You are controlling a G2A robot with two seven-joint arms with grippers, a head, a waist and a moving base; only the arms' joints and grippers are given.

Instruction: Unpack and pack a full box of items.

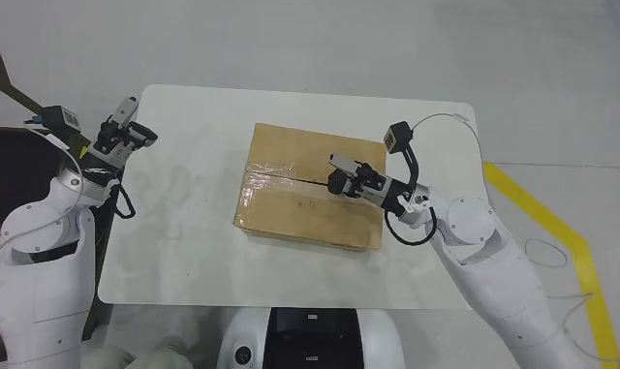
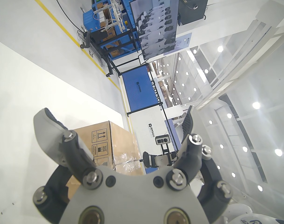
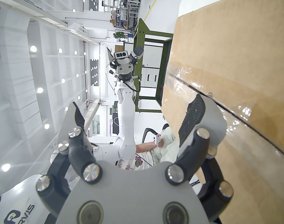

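– Box (image 1: pixel 308 187)?
– Flaps closed, taped along the seam, at the middle of the desk (image 1: pixel 194 262).
– Right end effector (image 1: pixel 336 172)?
– Over the box top, spread wide and holding nothing, with one finger (image 3: pixel 193 117) at the taped seam.
– Left end effector (image 1: pixel 131 122)?
– Farther back, by the desk's far left corner, well apart from the box. It is also wide and empty.

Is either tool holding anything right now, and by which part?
Nothing is held. The right tool is open above the taped seam of the closed box. The left tool is open and empty, away from the box.
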